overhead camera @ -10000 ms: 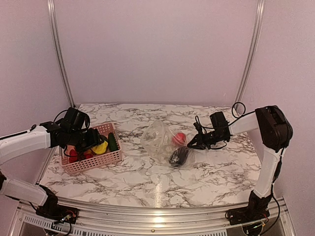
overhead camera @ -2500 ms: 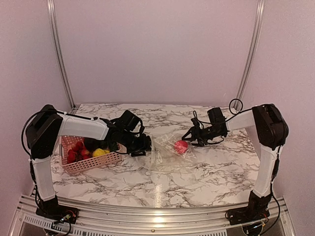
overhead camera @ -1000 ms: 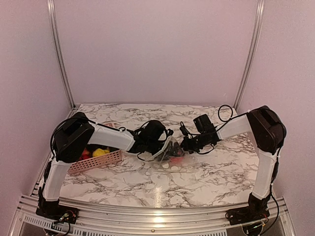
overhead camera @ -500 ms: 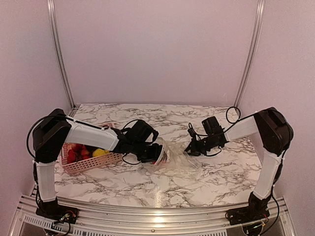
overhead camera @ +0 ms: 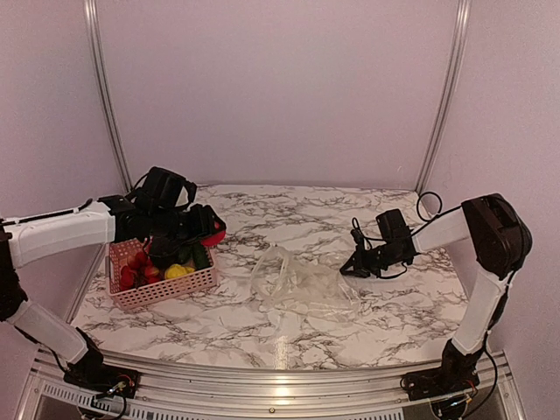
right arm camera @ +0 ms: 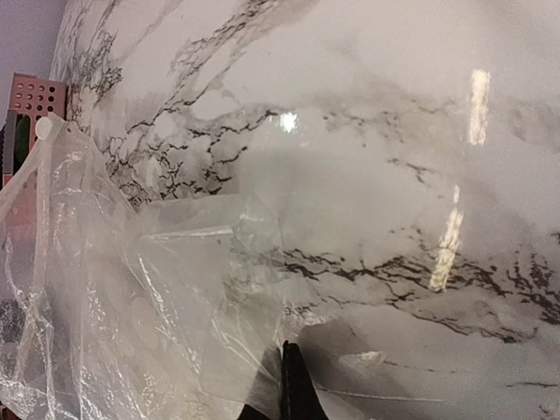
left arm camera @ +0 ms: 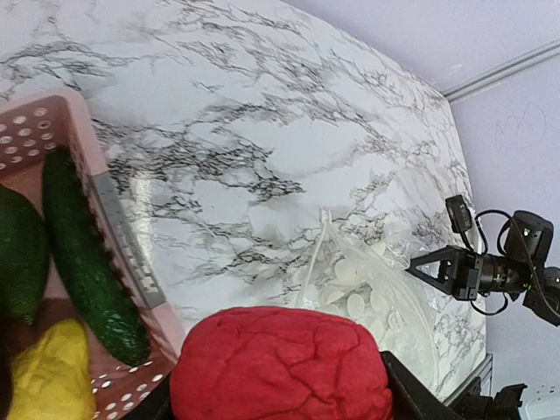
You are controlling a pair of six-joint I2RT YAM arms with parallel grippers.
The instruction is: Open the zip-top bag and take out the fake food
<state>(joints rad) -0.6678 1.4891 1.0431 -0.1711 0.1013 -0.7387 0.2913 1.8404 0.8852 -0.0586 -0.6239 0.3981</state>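
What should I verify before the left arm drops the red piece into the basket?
1. Grip: left gripper holds red piece: ok.
2. Position: red piece fully over basket: cannot tell; it hangs near the right rim.
3. Contents: bag shows no food inside: ok.
4. Hold: right gripper shut on bag edge: ok.
5. Clearance: the two grippers far apart: ok.

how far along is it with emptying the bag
Nearly done. The zip-top bag lies slack and looks empty. In hand: the left gripper holds a red fake food over the pink basket's edge, where other pieces already lie. Left: drop it in. The right gripper is shut by the bag.
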